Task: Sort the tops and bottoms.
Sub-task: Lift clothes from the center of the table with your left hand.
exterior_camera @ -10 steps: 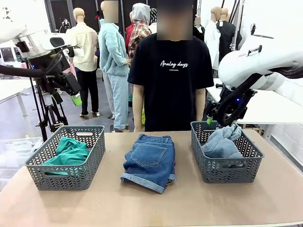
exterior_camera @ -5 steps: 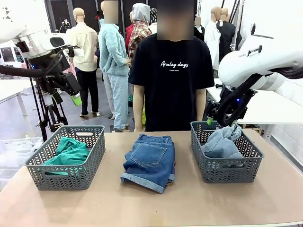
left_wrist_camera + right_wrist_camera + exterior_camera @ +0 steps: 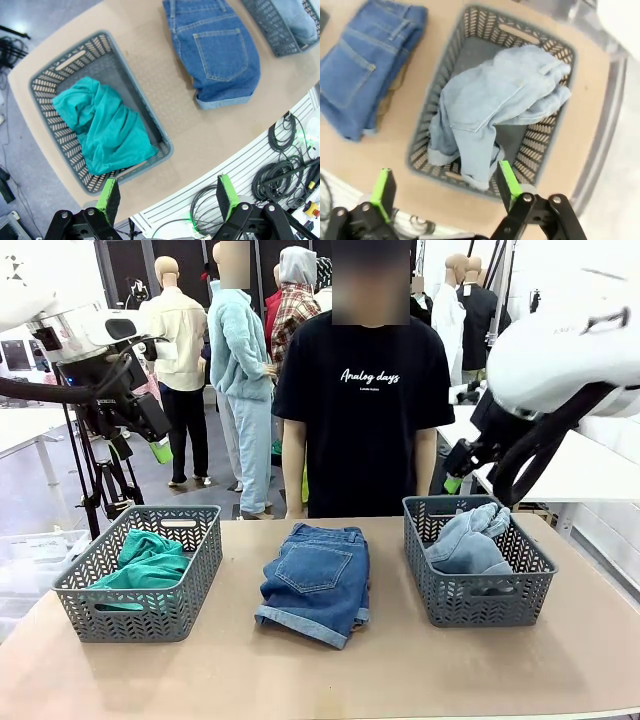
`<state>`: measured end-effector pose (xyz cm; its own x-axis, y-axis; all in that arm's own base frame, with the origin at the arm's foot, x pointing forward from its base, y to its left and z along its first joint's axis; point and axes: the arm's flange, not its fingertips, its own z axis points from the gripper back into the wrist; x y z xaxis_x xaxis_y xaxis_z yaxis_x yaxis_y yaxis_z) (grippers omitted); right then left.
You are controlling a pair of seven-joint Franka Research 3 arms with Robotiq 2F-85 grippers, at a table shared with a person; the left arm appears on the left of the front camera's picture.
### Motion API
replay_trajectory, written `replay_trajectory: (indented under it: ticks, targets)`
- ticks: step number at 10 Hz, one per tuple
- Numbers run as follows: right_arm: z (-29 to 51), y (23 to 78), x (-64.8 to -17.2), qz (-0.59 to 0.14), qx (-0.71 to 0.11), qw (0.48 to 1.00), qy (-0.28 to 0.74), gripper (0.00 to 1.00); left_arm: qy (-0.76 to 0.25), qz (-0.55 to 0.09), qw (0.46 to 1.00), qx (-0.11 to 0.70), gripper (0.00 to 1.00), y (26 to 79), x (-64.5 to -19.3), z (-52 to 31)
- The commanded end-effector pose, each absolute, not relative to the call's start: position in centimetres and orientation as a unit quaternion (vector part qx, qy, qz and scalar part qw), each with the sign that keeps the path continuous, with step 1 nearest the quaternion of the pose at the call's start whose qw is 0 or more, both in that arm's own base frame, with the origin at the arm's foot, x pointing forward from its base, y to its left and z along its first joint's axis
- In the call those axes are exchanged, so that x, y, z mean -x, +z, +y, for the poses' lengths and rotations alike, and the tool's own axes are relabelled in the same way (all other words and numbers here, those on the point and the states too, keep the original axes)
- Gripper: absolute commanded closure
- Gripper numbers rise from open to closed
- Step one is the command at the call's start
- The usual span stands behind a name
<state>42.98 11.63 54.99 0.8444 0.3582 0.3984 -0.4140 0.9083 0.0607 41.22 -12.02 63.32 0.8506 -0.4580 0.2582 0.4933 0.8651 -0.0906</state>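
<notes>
A teal-green top [image 3: 148,560] lies bunched in the left grey basket [image 3: 190,585]. Folded mid-blue denim shorts [image 3: 315,580], pocket up and hems cuffed, lie on the table between the baskets. Pale light-blue shorts [image 3: 468,540] fill the right grey basket [image 3: 480,605]. My left gripper [image 3: 158,450] hangs open high above the table by the left basket's near side; its wrist view looks down on the teal top [image 3: 105,130] past its open gripper [image 3: 167,197]. My right gripper [image 3: 453,483] is open above the right basket's near part, with the pale shorts [image 3: 495,105] below the empty gripper [image 3: 445,185].
A person in a black T-shirt [image 3: 362,410] stands at the table's far edge, arms down. The tan table [image 3: 400,670] has bare room in front of the baskets. A camera tripod [image 3: 105,490] stands behind the left basket.
My right arm has lifted up and back from the right basket, leaving the pale shorts lying in it. The left arm and the garments have not moved.
</notes>
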Motion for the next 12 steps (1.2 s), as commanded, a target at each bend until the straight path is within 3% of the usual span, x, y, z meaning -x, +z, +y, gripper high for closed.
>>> replay_trajectory:
  ticks: [1, 5, 6, 7, 12]
  targets:
    - [10.4, 55.7, -42.2, -0.213, -0.104, 0.934, 0.266, 0.0, -0.242, -0.118, 0.96, 0.078, 0.0, 63.4, -41.2, -12.0]
    - [9.8, 56.2, -43.6, -0.223, -0.155, 0.91, 0.312, 0.0, -0.242, -0.118, 0.96, 0.078, 0.0, 63.4, -41.2, -12.0]
    - [9.0, 55.1, -45.3, -0.218, -0.22, 0.894, 0.324, 0.0, -0.242, -0.118, 0.96, 0.078, 0.0, 63.4, -41.2, -12.0]
    - [10.0, 57.0, -42.4, -0.233, -0.128, 0.917, 0.297, 0.0, -0.242, -0.118, 0.96, 0.078, 0.0, 63.4, -41.2, -12.0]
    - [10.0, 57.0, -42.4, -0.233, -0.128, 0.917, 0.297, 0.0, -0.242, -0.118, 0.96, 0.078, 0.0, 63.4, -41.2, -12.0]
